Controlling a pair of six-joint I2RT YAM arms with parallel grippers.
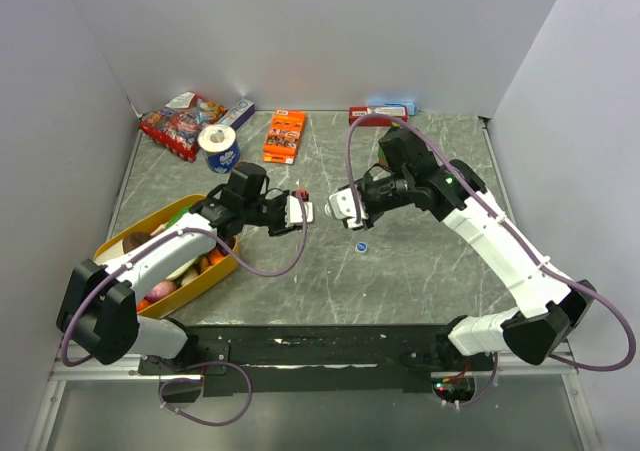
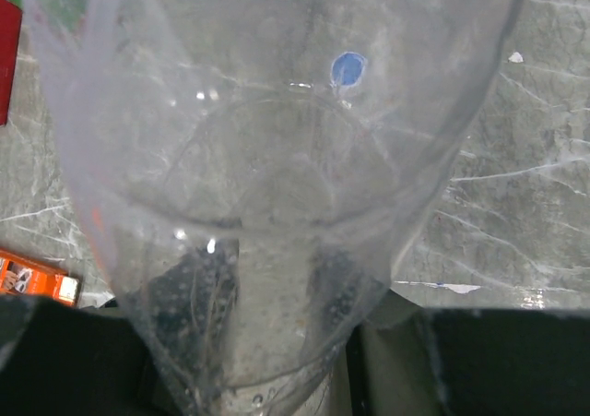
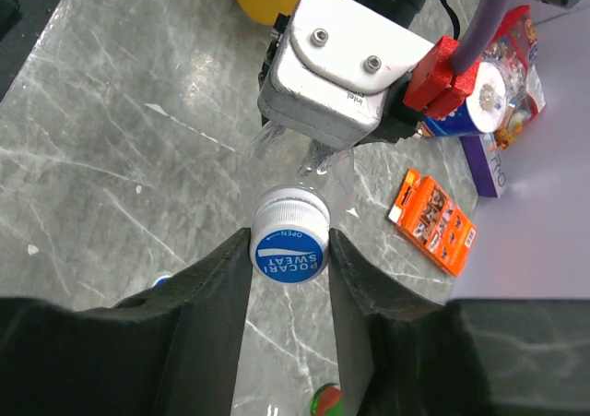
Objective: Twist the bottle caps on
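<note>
Gripping the bottle (image 3: 318,162) by its clear body, the left pincer (image 1: 303,212) is clenched. The right pincer (image 3: 289,250) is clamped on the blue cap (image 3: 289,259), one finger on each side of it. Bottle and cap hang above the table, on the near side of the orange packet (image 1: 284,136) and slightly to its right. A loose cap (image 1: 361,247) lies on the table, nearer the arms than the packet and further right. No second bottle is seen.

Risks, as judged:
- The cap may cross-thread if it is turned while its face is not square to the neck. How far it is seated cannot be told.
- The clear wall could buckle, or spin in the left pincer's hold, if the turning force beats the grip. That would leave the cap loose.
- The smooth cap rim could slip between the fingers.

Orientation: the bottle is tilted, cap end higher, its long axis running left to right between the two pincers. Mouth and cap point toward the right arm, base toward the left arm.
</note>
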